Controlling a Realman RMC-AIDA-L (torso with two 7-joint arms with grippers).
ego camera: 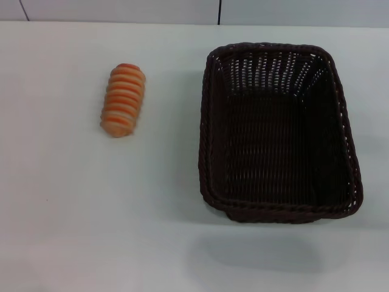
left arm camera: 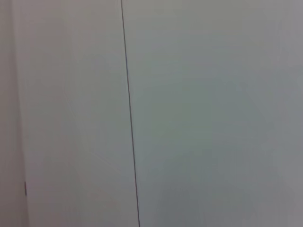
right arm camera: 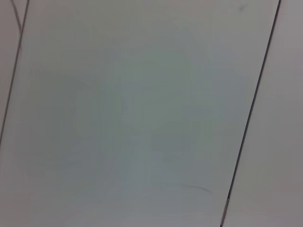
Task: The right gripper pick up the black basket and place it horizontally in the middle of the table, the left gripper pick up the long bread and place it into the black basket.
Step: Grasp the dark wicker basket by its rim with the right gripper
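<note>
Looking down at the table (ego camera: 67, 201): we see bread on our left, basket on our right, well apart.
The long bread (ego camera: 123, 100) lies ribbed side up, long axis running away from us, slightly tilted. The black basket (ego camera: 276, 131) sits upright and open, long side also running away, nothing inside. Neither gripper shows in any view; both wrist cameras see only pale panels with thin dark seams, so we can't tell the fingers' state.

Neither hand shows in any view.
</note>
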